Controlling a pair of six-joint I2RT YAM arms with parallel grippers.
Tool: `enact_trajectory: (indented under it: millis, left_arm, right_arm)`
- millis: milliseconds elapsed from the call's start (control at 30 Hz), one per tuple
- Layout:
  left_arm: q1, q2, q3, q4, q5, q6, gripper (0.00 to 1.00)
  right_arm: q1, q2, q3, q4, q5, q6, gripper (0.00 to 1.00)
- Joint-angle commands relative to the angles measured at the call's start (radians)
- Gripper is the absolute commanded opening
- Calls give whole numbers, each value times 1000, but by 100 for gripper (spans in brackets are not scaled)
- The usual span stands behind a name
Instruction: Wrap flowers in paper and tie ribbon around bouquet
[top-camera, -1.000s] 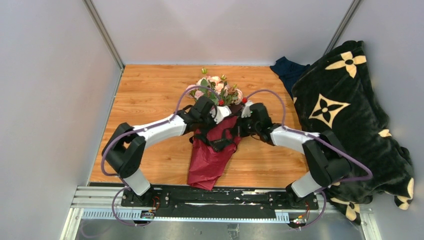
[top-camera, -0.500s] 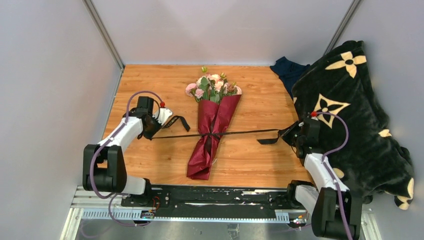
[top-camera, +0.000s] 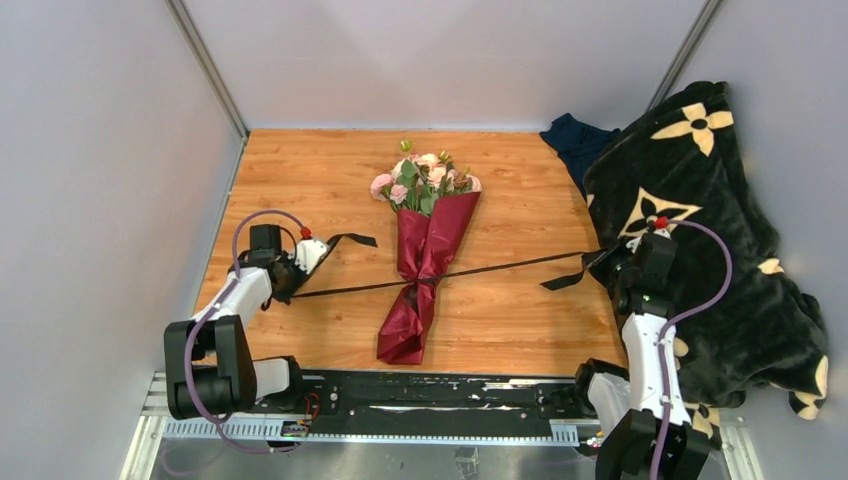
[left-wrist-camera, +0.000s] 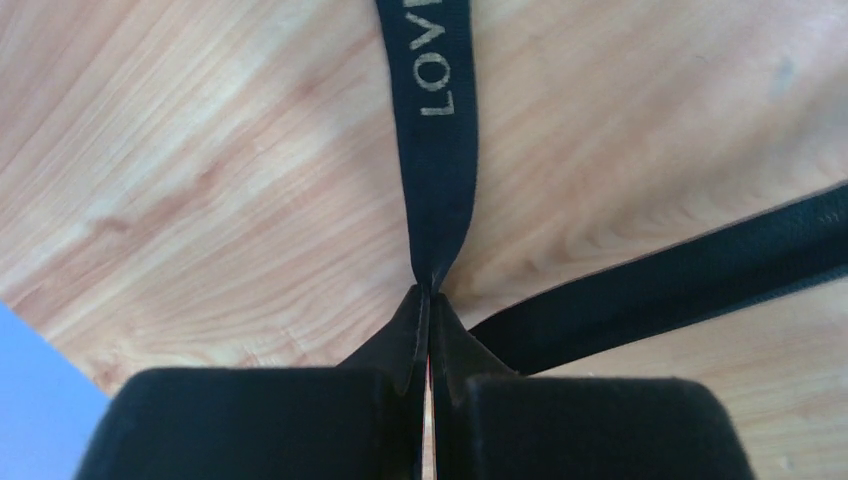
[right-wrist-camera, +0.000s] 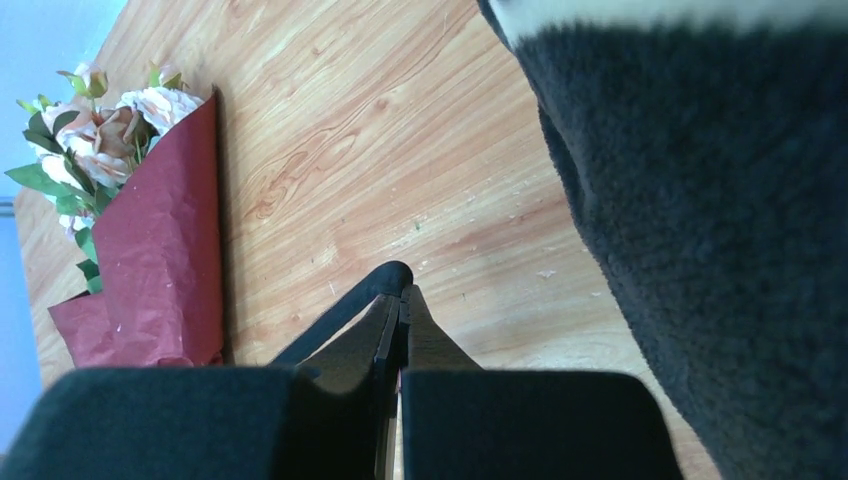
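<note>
The bouquet (top-camera: 425, 250) lies mid-table, pink and cream flowers (top-camera: 425, 180) pointing away, bundled in a dark red paper (top-camera: 432, 235) cone. The black ribbon (top-camera: 500, 267) is knotted round the cone's waist and stretches taut to both sides. My left gripper (top-camera: 285, 285) is shut on the ribbon's left part; in the left wrist view the lettered ribbon (left-wrist-camera: 435, 150) runs out from the pinched tips of the left gripper (left-wrist-camera: 430, 298). At the table's right edge my right gripper (top-camera: 615, 265) is shut on the other part, with the ribbon (right-wrist-camera: 345, 318) trailing from the right gripper (right-wrist-camera: 401, 298) toward the paper (right-wrist-camera: 160, 250).
A black blanket (top-camera: 700, 220) with cream flower motifs is heaped along the right side, close beside the right gripper, and fills the right of the right wrist view as the blanket (right-wrist-camera: 700, 200). A navy cloth (top-camera: 575, 140) lies at the back right. Grey walls enclose the wooden table (top-camera: 300, 180).
Both arms left the bouquet's middle and drew outward, each pulling an end of the ribbon. The ribbon now runs straight through the knot on the cone.
</note>
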Motion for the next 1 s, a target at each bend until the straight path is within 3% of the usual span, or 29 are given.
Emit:
enact_trajectory:
  millis: [0,33,67,133,200,367,500,600,700,800,967]
  left_arm:
    - [12,-64,21,-244,141,147,0]
    - [-14,-84,55,-329,209,169,0]
    - [-55,-96,87,-412,254,186,10]
    - [-182,-114,154,-502,276,197,42]
    - [-308,-115,226,-556,272,216,54]
    - [-560,-56,371,-561,303,248,62]
    - [-575,37,666,-562,585,112,70]
    - [-584,123,917,-545,815,-15,86]
    - [-639,193,1071,-468,814,-119,91]
    - [-694,259,1175,-456,814,-131,91]
    - [-740,355,1243,-456,872,-137,92]
  right_arm:
    - [-6,5,103,9,-47,-86,0]
    - [70,5,137,-12,-32,-137,0]
    - [151,7,174,-34,-6,-188,0]
    - [299,12,228,-29,-31,-266,0]
    - [424,29,299,-30,-71,-322,0]
    - [641,113,530,-65,-175,-451,0]
    - [695,197,689,-33,-403,-414,0]
    - [711,247,755,27,-523,-378,0]
    - [752,292,778,42,-546,-396,0]
    - [765,310,756,77,-542,-395,0]
    - [765,319,745,116,-553,-403,0]
